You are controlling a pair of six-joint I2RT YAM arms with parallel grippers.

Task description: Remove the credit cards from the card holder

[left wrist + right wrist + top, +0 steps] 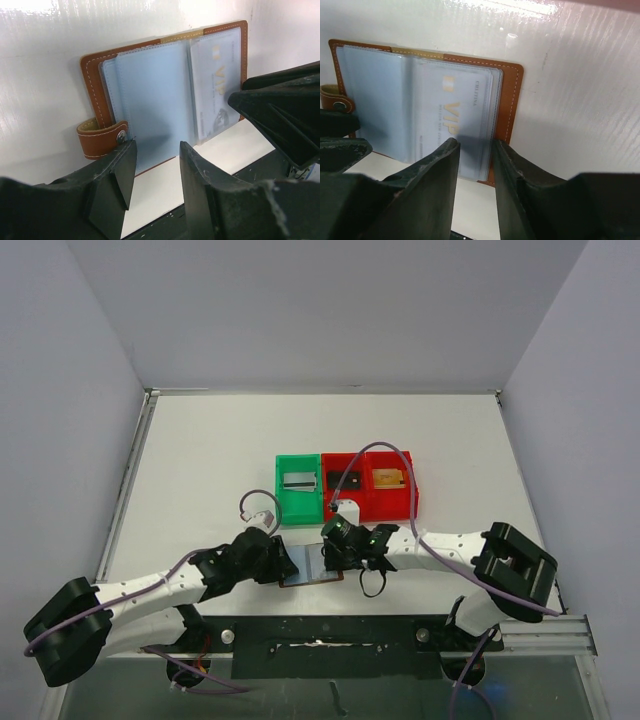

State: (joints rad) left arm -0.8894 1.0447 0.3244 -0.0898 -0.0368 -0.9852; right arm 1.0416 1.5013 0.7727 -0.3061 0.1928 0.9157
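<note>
Card holder (312, 568) lies open on table (220, 450), between my 2 tools. Left tool (157, 150) half open over blue sleeve (150, 95), gripping nothing. Right tool (476, 145) narrowly parted at VIP card (455, 107), gripping nothing.

Card holder (165, 95): flat between my left gripper (155, 150) and right gripper (476, 145).
Card (465, 110): inside it, just ahead of my right gripper.
Bins (300, 518): beyond both grippers.

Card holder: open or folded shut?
Open: the card holder lies spread flat, its strap unsnapped, a VIP card showing inside.
</note>
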